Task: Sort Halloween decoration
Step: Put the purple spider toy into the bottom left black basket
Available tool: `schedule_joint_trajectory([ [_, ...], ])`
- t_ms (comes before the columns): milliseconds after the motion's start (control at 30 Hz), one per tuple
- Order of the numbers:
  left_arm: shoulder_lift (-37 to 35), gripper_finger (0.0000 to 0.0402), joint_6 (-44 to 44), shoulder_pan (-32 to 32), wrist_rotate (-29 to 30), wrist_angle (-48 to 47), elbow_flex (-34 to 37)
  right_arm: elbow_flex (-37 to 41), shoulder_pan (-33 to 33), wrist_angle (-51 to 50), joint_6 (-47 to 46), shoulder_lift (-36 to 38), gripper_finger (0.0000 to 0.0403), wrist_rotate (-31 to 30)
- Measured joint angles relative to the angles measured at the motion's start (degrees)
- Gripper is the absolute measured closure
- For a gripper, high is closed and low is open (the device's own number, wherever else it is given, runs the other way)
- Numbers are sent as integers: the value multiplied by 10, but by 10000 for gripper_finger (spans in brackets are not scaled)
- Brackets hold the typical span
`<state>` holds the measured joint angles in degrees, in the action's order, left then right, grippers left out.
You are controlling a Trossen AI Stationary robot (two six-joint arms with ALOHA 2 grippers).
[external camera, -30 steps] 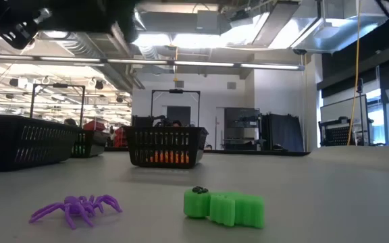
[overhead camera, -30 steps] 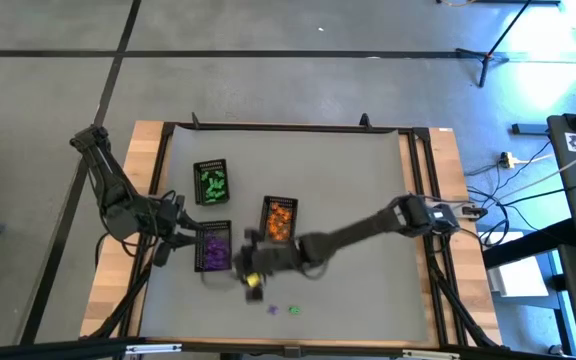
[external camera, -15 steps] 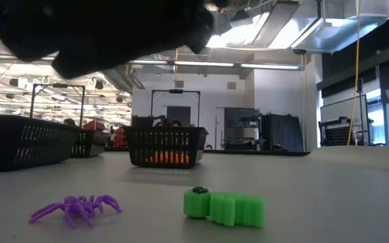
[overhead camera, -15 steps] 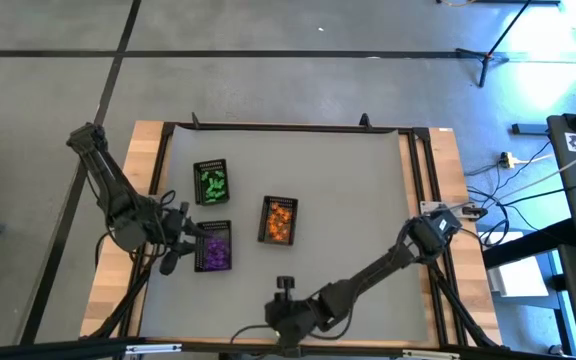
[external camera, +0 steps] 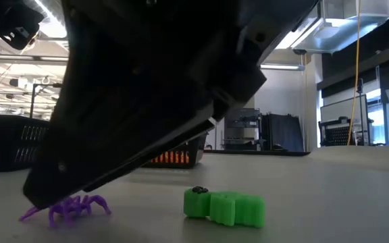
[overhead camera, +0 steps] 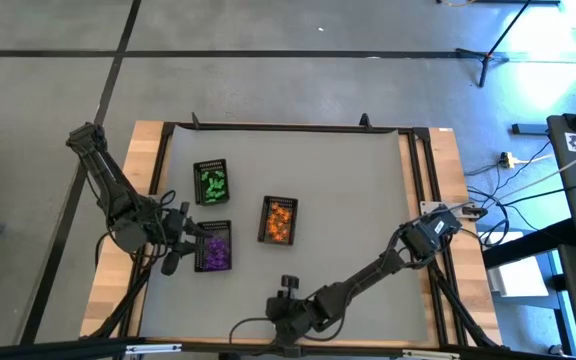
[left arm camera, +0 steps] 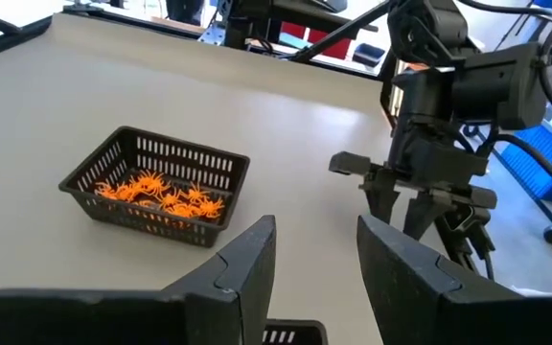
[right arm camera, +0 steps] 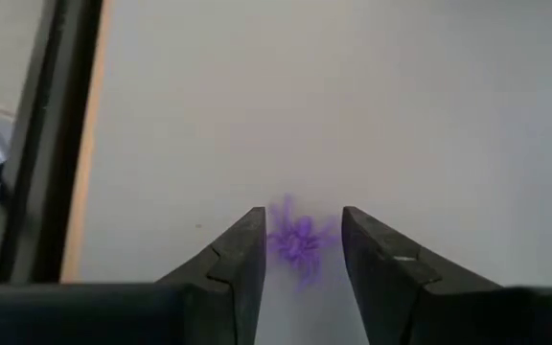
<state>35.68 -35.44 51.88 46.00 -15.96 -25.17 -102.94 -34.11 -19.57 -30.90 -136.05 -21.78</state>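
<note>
— What do the loose decorations look like?
— One purple spider (right arm camera: 298, 240) with thin legs and one chunky green piece (external camera: 224, 206), both on the table's near edge.
— The right gripper (right arm camera: 300, 251)?
— Fingers spread either side of the spider, not closed on it.
— The left gripper (left arm camera: 314, 257)?
— Spread, empty, by the purple basket (overhead camera: 214, 248).
— Baskets?
— Three.

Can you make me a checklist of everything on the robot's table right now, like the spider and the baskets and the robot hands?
Surface: grey table, wooden edges.
Job's things: purple spider and green trinket loose near the front edge; three black trays hold green, purple, orange pieces.
Clutter: nothing seen.
Grippers: right gripper open, fingers either side of the spider; left gripper open, empty, beside the purple tray.
Cables: wires right of the table.
Surroundings: concrete floor, workshop behind.
</note>
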Motion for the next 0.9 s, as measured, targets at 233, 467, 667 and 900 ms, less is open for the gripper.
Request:
schedule_joint_trajectory([
  [233, 0, 262, 0, 0, 0, 0, 0, 0, 0, -13, -3, 0, 267, -31],
  [467, 0, 262, 0, 0, 0, 0, 0, -1, 0, -58, -48, 0, 267, -46],
  [667, 0, 262, 1, 0, 3, 0, 0, -1, 0, -64, -49, 0, 267, -53],
  [900, 0, 262, 0, 0, 5, 0, 0, -1, 0, -69, -48, 0, 317, -59],
])
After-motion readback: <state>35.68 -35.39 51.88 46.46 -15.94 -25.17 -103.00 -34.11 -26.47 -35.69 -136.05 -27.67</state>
